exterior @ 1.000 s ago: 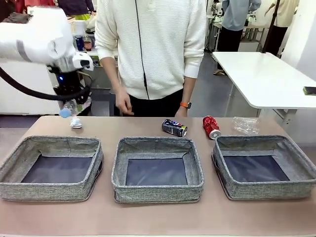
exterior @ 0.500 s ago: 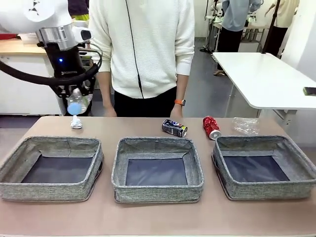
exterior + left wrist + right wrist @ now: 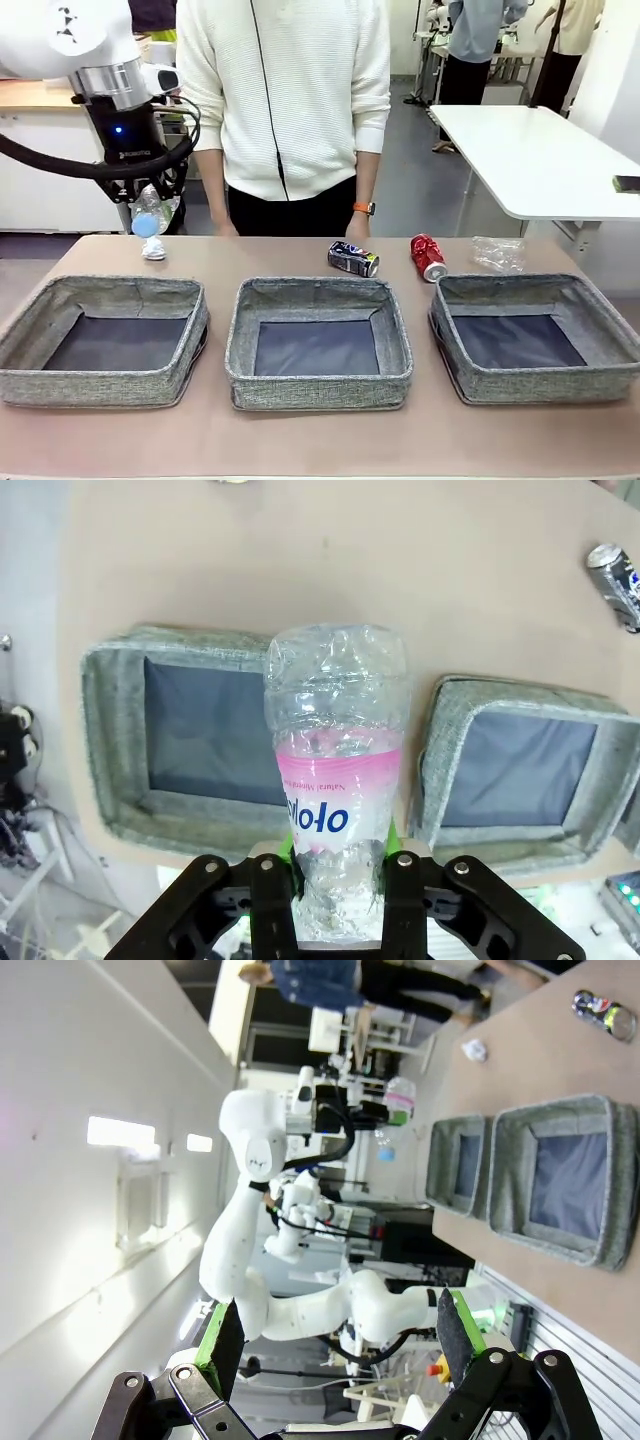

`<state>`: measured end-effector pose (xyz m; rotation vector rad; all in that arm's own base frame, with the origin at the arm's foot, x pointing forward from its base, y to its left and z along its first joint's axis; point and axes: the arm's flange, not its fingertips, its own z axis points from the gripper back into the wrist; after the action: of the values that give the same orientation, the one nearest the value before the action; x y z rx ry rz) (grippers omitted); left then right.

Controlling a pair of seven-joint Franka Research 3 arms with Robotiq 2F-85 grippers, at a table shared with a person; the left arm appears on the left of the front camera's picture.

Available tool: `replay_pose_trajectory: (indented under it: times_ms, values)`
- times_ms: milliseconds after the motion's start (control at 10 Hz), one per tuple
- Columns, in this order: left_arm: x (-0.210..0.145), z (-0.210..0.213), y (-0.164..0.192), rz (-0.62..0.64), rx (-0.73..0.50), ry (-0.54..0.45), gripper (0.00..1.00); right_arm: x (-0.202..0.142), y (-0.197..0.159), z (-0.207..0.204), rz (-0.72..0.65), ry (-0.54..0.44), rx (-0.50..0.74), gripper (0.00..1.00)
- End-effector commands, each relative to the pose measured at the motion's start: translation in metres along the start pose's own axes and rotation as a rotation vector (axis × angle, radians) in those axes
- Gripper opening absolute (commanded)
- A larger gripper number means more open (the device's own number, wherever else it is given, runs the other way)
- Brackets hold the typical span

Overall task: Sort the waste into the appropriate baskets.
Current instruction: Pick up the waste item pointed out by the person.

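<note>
On the table point(image 3: 300, 440) sat the left basket point(image 3: 100, 388), middle basket point(image 3: 318, 392) and right basket point(image 3: 540, 385) in a row. Behind them, left to right, lay the tissue wad point(image 3: 153, 249), first can point(image 3: 353, 259), second can point(image 3: 428, 257) and bag point(image 3: 498, 254). The bottle point(image 3: 148, 212) hung above the tissue wad.

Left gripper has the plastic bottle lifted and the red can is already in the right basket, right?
No. The left gripper holds the plastic bottle lifted, but the red can lies on the table behind the right basket, not in it, as the front view shows.
</note>
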<state>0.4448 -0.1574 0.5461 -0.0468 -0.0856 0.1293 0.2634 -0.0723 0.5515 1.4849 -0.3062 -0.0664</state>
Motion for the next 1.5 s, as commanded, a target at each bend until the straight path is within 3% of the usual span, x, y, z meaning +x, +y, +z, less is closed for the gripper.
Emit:
replay_pose_trajectory:
  times_ms: [0,100,200,600,700,1000,1400]
  values:
    - [-0.016,0.021,-0.042,0.034,-0.055,-0.049,0.27,0.002,0.002,-0.001,0.025,-0.005,0.022,1.00]
    - [-0.021,0.049,-0.084,0.150,0.103,-0.108,0.27,0.002,0.002,-0.001,0.025,-0.005,0.022,1.00]
    - [-0.028,0.084,-0.127,0.195,0.057,-0.147,0.27,0.002,0.002,-0.001,0.025,-0.005,0.022,1.00]
    - [-0.041,0.177,-0.240,0.113,0.058,-0.020,0.27,0.002,0.002,-0.001,0.025,-0.005,0.022,1.00]
    - [-0.034,0.188,-0.253,0.037,0.050,0.018,0.27,0.002,0.002,-0.001,0.025,-0.005,0.022,1.00]
    - [-0.007,0.205,-0.275,-0.028,0.003,0.154,0.27,0.002,0.002,-0.001,0.025,-0.005,0.022,1.00]
    - [-0.004,0.213,-0.273,-0.060,-0.052,0.110,0.27,0.002,0.002,-0.001,0.025,-0.005,0.022,1.00]
